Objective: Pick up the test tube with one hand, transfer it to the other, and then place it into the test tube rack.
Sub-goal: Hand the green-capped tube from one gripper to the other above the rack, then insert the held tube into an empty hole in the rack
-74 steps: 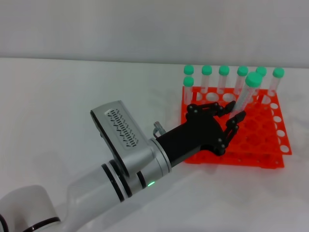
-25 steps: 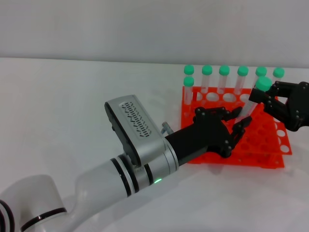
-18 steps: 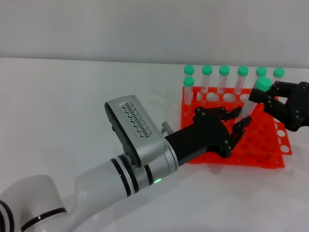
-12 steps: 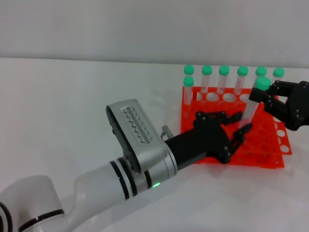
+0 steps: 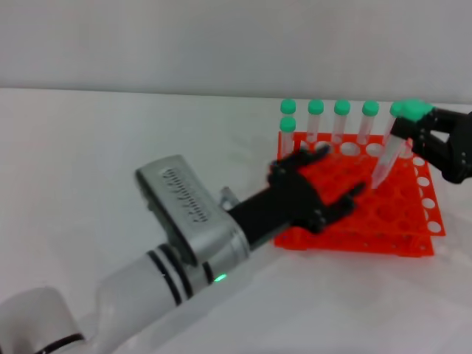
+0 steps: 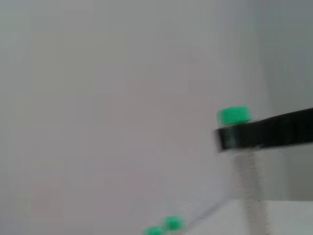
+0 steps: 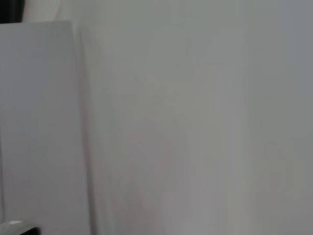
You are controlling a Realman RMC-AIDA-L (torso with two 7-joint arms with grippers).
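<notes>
green-capped clear test tube (image 5: 389,156), tilted above the orange-red test tube rack (image 5: 402,209)

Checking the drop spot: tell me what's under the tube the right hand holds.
Under the test tube gripped by the right hand: the orange rack, its holes open. The hole directly below can't be judged.

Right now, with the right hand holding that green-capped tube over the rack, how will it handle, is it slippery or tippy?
The test tube looks smooth and clear, so probably slippery. The right hand grips it only near the cap, tilted, so it may swing. Slender and seemingly empty, it is likely light, and should stand once in a hole of the test tube rack.
</notes>
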